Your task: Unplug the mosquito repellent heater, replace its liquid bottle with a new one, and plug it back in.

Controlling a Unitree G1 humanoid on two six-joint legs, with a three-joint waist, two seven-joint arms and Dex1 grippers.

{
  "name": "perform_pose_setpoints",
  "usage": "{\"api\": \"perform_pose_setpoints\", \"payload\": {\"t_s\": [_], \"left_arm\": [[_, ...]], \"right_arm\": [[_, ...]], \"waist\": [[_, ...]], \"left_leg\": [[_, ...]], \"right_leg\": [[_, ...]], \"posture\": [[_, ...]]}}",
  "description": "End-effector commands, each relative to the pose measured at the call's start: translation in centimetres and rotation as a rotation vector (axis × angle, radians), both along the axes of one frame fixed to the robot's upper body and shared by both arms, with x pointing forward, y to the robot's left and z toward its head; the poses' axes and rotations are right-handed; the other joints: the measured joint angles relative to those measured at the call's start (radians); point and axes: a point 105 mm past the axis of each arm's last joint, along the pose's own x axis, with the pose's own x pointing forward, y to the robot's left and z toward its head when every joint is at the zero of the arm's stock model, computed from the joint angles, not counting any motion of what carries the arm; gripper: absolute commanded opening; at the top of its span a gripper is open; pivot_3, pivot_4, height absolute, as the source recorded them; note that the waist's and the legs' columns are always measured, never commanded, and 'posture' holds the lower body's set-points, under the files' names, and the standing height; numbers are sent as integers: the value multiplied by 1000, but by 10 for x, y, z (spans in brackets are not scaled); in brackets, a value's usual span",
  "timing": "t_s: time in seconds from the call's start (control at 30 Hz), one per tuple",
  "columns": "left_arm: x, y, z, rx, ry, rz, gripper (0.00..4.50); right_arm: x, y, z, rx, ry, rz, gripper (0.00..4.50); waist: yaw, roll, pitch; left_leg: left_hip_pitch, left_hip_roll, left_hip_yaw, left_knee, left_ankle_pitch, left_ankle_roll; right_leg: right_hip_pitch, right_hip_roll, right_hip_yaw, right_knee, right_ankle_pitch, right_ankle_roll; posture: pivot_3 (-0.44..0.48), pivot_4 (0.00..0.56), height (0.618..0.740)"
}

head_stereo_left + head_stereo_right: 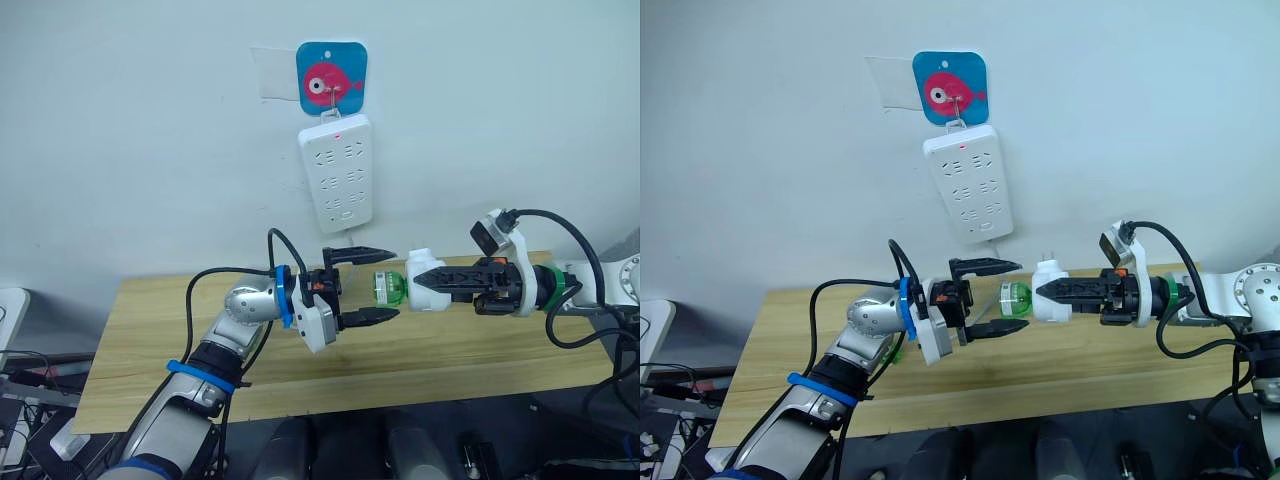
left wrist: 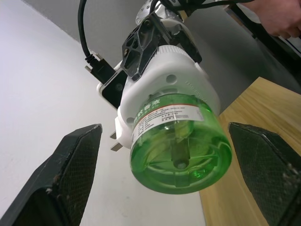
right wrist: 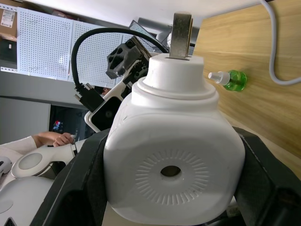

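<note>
The mosquito repellent heater [image 1: 423, 263], a white rounded unit with two metal prongs, is held in the air above the wooden table [image 1: 160, 340], and my right gripper [image 1: 432, 284] is shut on it. A green liquid bottle [image 1: 388, 288] is fitted in the heater and points toward my left arm. My left gripper [image 1: 397, 281] is open, one finger [image 2: 70, 165] on each side of the bottle's end with a gap on both sides. In the right wrist view a second green bottle [image 3: 231, 80] with a white cap lies on the table.
A long white power strip [image 1: 338, 170] hangs on the wall from a blue fish hook [image 1: 331, 71], above and behind the grippers, its cable [image 3: 277, 52] trailing onto the table. A person's hand [image 2: 281, 19] shows off to the side.
</note>
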Motion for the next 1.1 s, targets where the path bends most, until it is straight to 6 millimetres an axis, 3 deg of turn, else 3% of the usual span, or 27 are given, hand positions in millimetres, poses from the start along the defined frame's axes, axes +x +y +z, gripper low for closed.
{"api": "perform_pose_setpoints", "payload": {"t_s": [0.03,0.2,0.37,0.43,0.5,0.6,0.8,0.93,1.07,1.1], "left_arm": [[-5,0,5,-26,-18,-24,3881],[-4,1,4,-15,-8,-19,2280],[-1,1,5,-13,54,-15,2248],[-2,0,4,-10,323,-54,2248],[7,1,14,-85,773,-61,2248],[4,2,26,-96,1223,-133,2248],[2,7,11,-20,1920,-191,2248],[0,10,9,-6,2137,-264,2248],[-2,11,13,2,2180,-298,2248],[-1,11,13,-11,2191,-298,2598]], "right_arm": [[-5,1,10,24,-30,22,3033],[-5,0,10,19,-32,18,3033],[-8,-2,9,4,-37,22,3033],[-7,-4,9,-15,-54,14,3033],[-4,-7,12,-41,-88,10,3033],[-8,-11,17,-57,-110,37,3033],[-11,-7,14,-87,-139,87,3033],[-11,-4,12,-91,-149,99,3033],[-12,-3,12,-84,-148,110,3033],[-11,-4,12,-82,-146,109,3033]], "waist": [[0,0,0],[0,0,0],[0,0,0],[-2,0,0],[-8,1,-1],[-14,1,-1],[-28,1,-1],[-29,1,-1],[-27,1,-1],[-27,1,-1]], "left_leg": [[0,0,0,0,0,0],[0,0,0,0,0,0],[0,0,0,0,0,0],[0,0,0,0,0,0],[0,0,0,0,0,0],[-2,1,-3,1,0,0],[-1,0,-4,2,0,0],[-1,0,-3,2,0,0],[-1,-1,-3,2,0,-1],[-1,-1,-3,2,0,-1]], "right_leg": [[0,0,0,0,0,0],[0,0,0,0,0,0],[0,0,0,0,0,0],[0,1,0,0,0,0],[0,1,0,1,0,0],[-2,1,0,2,0,0],[-1,6,-1,2,-1,2],[-1,6,0,3,-1,2],[-1,6,0,3,-1,2],[-1,6,0,3,-1,2]], "posture": [[-156,207,740],[-148,190,740],[-145,181,740],[-143,176,740],[-143,176,740],[-144,179,740],[-142,189,740],[-144,188,740],[-146,189,740],[-151,197,740]]}}
